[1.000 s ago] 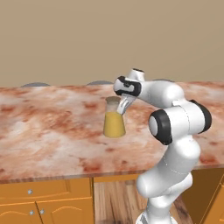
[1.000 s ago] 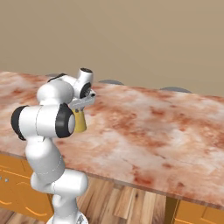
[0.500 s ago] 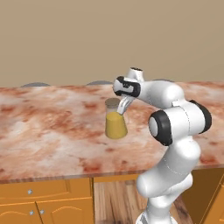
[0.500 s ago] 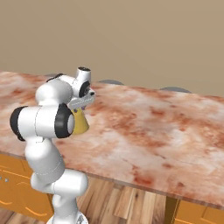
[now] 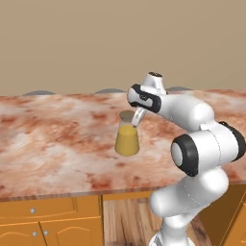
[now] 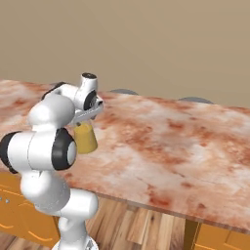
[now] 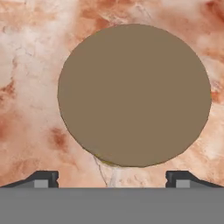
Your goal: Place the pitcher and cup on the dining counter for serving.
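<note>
The pitcher stands upright on the reddish-brown marbled dining worktop, roughly midway between its front and back edges, its wide base full of yellow-orange liquid. In the right base view the pitcher shows as a yellow cone partly behind my forearm. In the hand view its round brown lid lies straight below me, with the marbled stone all around it. My jaws sit at the pitcher's neck and lid, and in the hand view the two dark fingertips stand spread far apart, below the lid's edge in the picture, one to each side of the pitcher's thin clear handle, pinching nothing. From the left base view my white hand comes in from the right and angles down to the top of the pitcher. Under the worktop's front edge run orange wooden cabinets, with wooden floor below my base. Behind the worktop is a plain tan wall.
</note>
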